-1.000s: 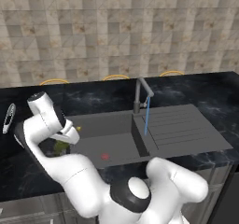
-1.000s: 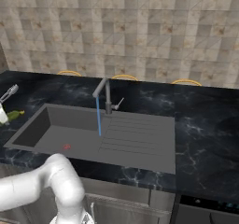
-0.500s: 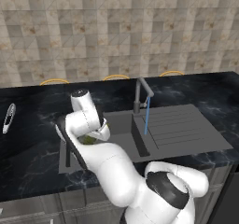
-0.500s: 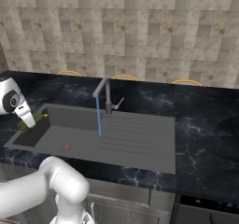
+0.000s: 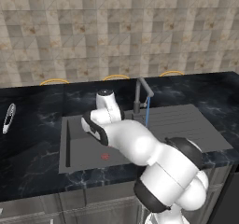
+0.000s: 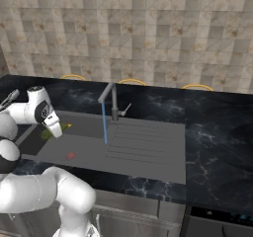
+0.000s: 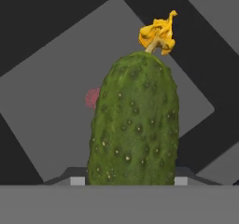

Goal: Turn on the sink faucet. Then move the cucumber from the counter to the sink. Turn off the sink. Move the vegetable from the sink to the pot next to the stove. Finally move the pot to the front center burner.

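Observation:
A bumpy green cucumber with a yellow withered flower at its tip stands between my gripper's fingers, which are shut on its lower end. From the right base view the gripper hangs over the left part of the sink, holding the cucumber above the basin floor. At the back of the sink the dark faucet pours a thin blue stream. In the left base view my arm lies across the sink beside the faucet. The pot and stove are out of view.
The black marble counter surrounds the sink on all sides. A slim white-silver utensil lies on it at the far left. The ribbed drainboard fills the sink's right half. A tiled wall closes the back.
My arm has swung right from the left counter to above the sink basin, carrying the cucumber with it. Water keeps running.

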